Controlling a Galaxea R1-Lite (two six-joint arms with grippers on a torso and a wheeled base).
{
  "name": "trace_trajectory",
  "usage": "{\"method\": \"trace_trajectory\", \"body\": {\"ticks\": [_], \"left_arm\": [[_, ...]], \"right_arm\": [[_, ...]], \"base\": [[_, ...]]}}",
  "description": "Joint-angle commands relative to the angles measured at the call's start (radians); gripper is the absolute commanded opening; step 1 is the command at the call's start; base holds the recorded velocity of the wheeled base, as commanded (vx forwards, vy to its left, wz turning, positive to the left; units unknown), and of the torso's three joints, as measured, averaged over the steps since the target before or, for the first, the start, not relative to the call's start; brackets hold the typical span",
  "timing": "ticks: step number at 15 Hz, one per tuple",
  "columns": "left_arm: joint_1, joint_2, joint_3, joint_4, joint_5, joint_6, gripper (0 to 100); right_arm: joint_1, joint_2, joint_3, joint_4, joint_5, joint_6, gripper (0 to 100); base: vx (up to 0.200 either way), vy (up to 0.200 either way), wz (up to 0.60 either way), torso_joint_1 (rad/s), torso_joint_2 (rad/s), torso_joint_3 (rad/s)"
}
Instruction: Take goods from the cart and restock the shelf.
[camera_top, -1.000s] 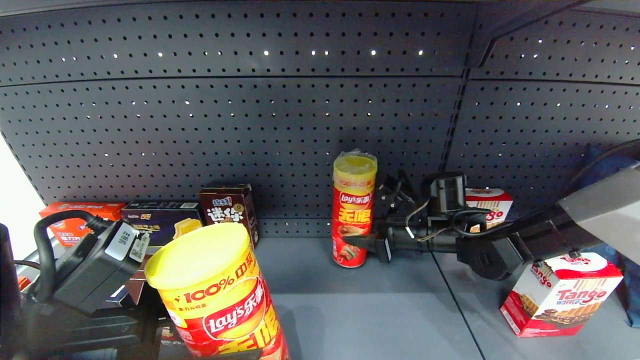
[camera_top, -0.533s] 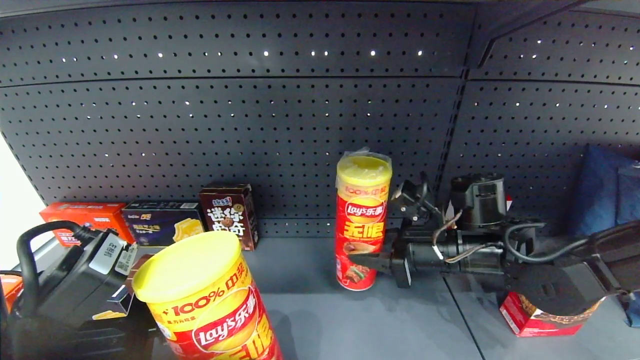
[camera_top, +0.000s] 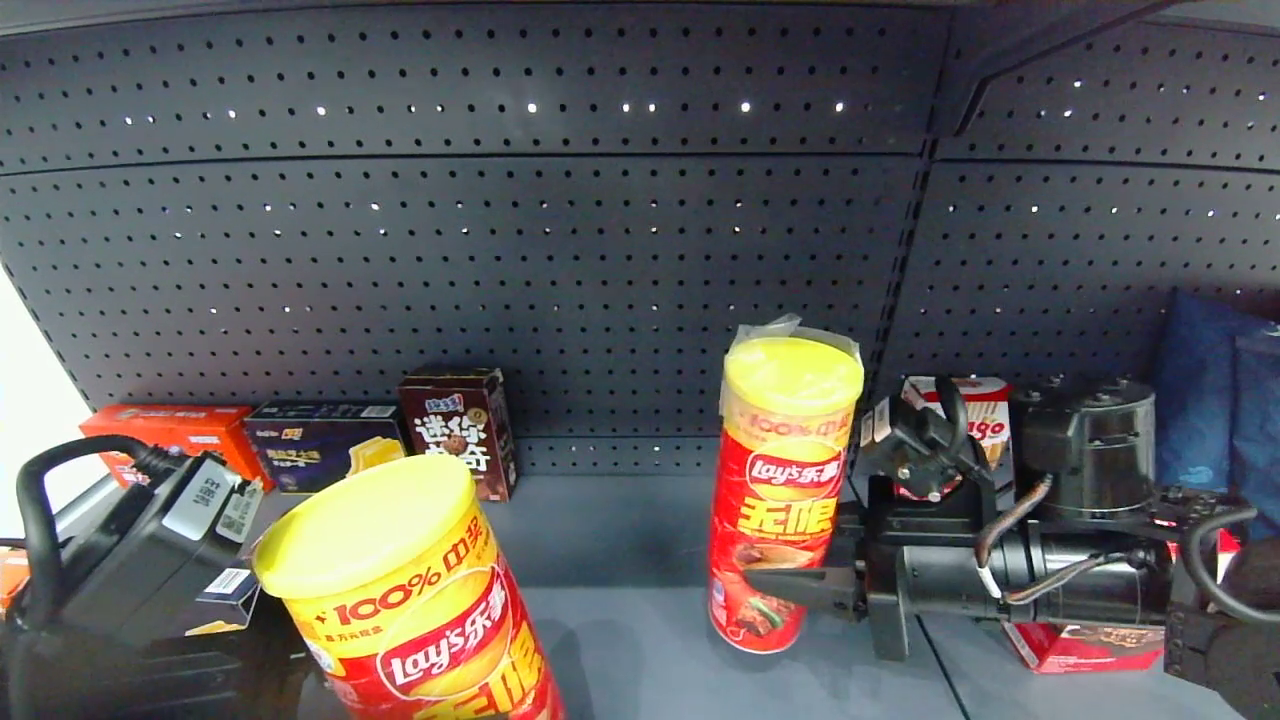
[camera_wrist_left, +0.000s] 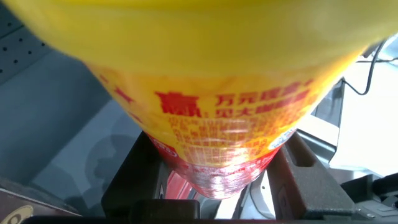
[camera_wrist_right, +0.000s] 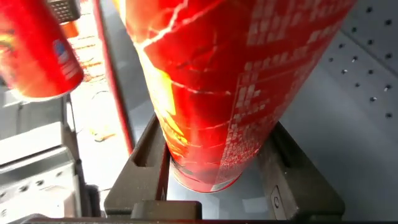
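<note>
Right gripper (camera_top: 775, 582) sits at the centre-right of the shelf (camera_top: 620, 540), its fingers (camera_wrist_right: 144, 158) pinching the red chip canister (camera_top: 785, 500) low on the body, one on each side; you see the same clamp from the right wrist (camera_wrist_right: 217, 171), canister (camera_wrist_right: 224, 87) between both pads; the canister stands upright, yellow lid up with a loose film wrap over it, base down at the grey shelf board, though you cannot tell whether it touches; it is out toward the front of the board, well apart from the pegboard back (camera_top: 500, 250). Left gripper (camera_wrist_left: 211, 183) is pressed onto the yellow-banded chip canister (camera_wrist_left: 211, 81) near its base; in the head view that canister (camera_top: 400, 600) is at the front left, tilted slightly, lid up, in front of the shelf edge. Along the back at the left you have three boxes in a row: an orange box (camera_top: 165, 432), a dark blue box (camera_top: 325, 445), and a brown box (camera_top: 460, 430) standing upright; a red-and-white wafer box (camera_top: 985, 415) stands behind the right arm; a second red box (camera_top: 1080, 645) lies under it; blue bags (camera_top: 1215, 390) lean at the far right.
</note>
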Motion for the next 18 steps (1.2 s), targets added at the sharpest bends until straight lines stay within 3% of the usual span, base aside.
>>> {"method": "trace_trajectory", "body": {"ticks": [1, 18], "left_arm": [[0.000, -0.005, 0.001, 0.000, 0.001, -0.003, 0], [0.002, -0.022, 0.035, 0.000, 0.019, -0.019, 0]], "right_arm": [[0.013, -0.045, 0.038, -0.002, 0.000, 0.000, 0], [0.017, 0.132, 0.124, -0.174, 0.002, -0.002, 0]], "base": [[0.000, 0.000, 0.00, 0.000, 0.00, 0.000], [0.000, 0.000, 0.00, 0.000, 0.00, 0.000]]}}
